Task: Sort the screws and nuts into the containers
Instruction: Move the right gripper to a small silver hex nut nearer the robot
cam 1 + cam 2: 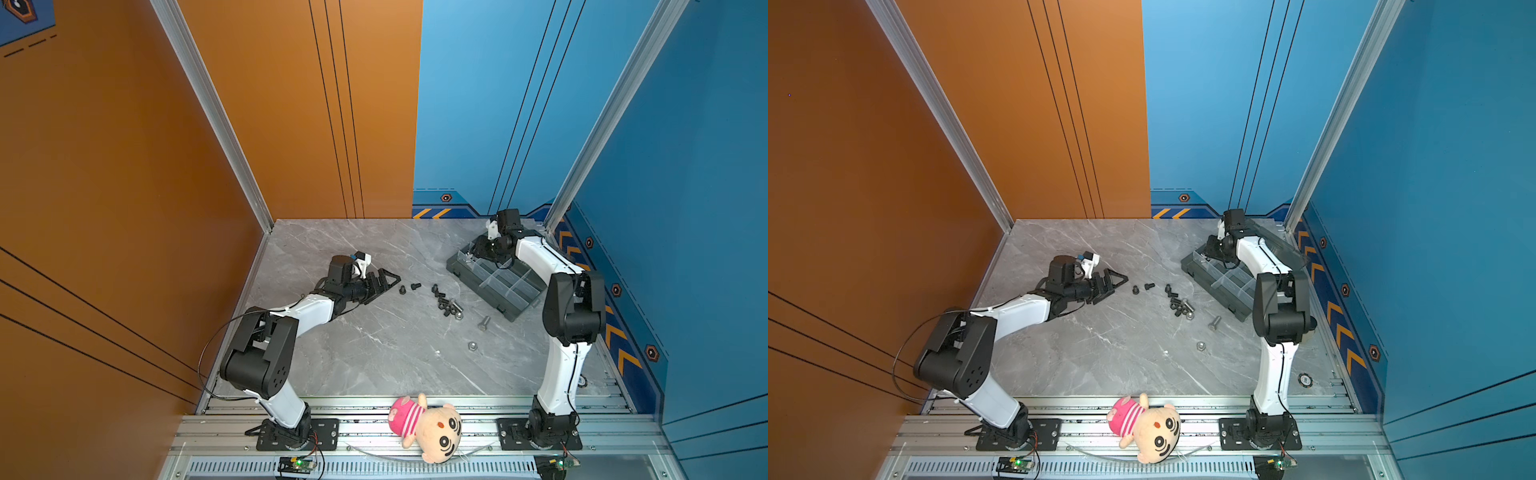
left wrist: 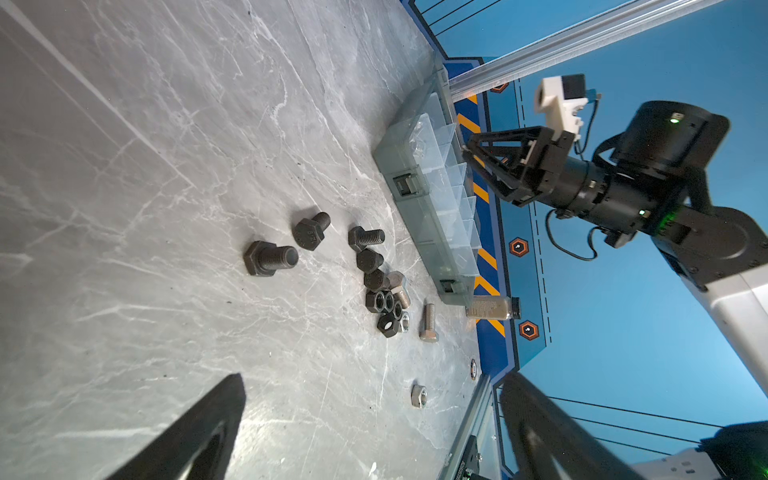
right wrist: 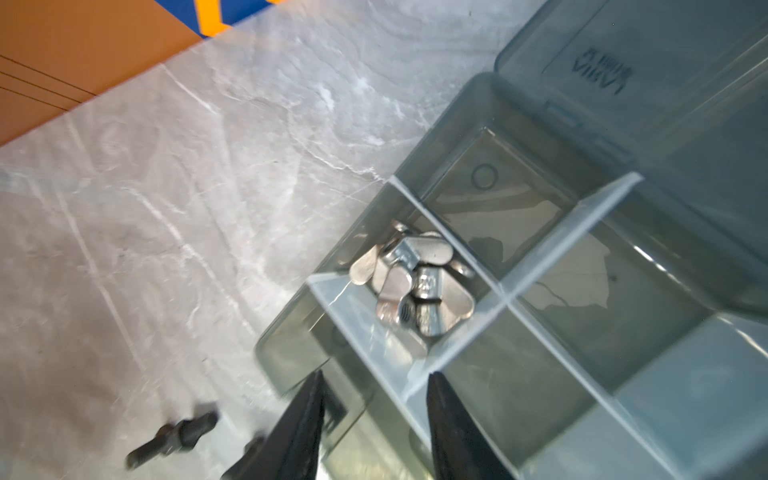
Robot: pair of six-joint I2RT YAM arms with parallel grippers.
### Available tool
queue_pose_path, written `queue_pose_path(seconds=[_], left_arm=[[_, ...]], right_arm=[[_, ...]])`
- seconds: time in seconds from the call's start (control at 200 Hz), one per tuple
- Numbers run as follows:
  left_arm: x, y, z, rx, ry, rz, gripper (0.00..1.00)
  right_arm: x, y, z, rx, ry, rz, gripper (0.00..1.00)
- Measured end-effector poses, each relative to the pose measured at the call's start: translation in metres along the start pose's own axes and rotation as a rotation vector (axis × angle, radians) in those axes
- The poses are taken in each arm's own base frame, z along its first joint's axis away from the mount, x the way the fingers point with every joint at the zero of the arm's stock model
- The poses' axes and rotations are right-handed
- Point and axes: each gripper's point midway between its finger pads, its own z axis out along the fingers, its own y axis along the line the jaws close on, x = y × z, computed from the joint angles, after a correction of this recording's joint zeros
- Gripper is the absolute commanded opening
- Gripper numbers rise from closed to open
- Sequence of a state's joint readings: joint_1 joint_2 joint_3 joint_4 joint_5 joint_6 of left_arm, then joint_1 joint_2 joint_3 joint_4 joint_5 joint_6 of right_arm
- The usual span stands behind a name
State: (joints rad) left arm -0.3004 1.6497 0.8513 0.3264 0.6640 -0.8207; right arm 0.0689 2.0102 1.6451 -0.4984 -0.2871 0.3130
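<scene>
Right wrist: nuts point(image 3: 409, 282) lie beyond parted jaws.

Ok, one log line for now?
right tool: open, empty, over organizer box | left tool: open, empty | screws, nuts: loose on table

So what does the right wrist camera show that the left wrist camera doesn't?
Only the right wrist view: a clear close-up of silver wing-shaped pieces piled in the organizer box, and raised lettering on its open lid. Only the left wrist view: the right gripper above that box, a lone silver nut and a small jar. Both: the box, the marble table and black bolts.
</scene>
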Motion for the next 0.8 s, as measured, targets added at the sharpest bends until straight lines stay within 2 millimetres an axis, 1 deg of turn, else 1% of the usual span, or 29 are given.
queue_pose_path(seconds=[0.06, 0.115, 0.23, 0.285, 0.38, 0.526, 0.641, 0.801], left_arm=[[0.0, 0.0, 0.0, -0.001, 0.001, -0.001, 0.98], [0.0, 0.001, 0.0, -0.001, 0.001, -0.001, 0.98], [0.0, 0.001, 0.001, -0.002, 0.002, -0.002, 0.98], [0.0, 0.001, 0.001, -0.001, 0.001, -0.001, 0.98], [0.0, 0.001, 0.001, 0.0, 0.0, 0.0, 0.98], [0.001, 0.004, 0.003, -0.003, 0.004, -0.004, 0.98], [0.0, 0.004, 0.004, 0.001, -0.001, 0.001, 0.98], [0.0, 0.006, 0.005, 0.0, 0.003, -0.002, 0.98]], right_arm=[[-0.001, 0.005, -0.016, -0.006, -0.018, -0.007, 0.47], [0.003, 0.008, -0.03, -0.01, -0.027, -0.01, 0.48], [0.02, 0.011, -0.05, -0.012, -0.021, -0.007, 0.49], [0.034, 0.01, -0.056, -0.01, -0.003, 0.001, 0.5], [0.064, 0.01, -0.062, -0.002, 0.049, 0.017, 0.51], [0.115, 0.009, -0.069, 0.016, 0.145, 0.031, 0.52], [0.154, 0.008, -0.08, 0.044, 0.207, 0.039, 0.53], [0.196, 0.01, -0.091, 0.077, 0.243, 0.05, 0.55]])
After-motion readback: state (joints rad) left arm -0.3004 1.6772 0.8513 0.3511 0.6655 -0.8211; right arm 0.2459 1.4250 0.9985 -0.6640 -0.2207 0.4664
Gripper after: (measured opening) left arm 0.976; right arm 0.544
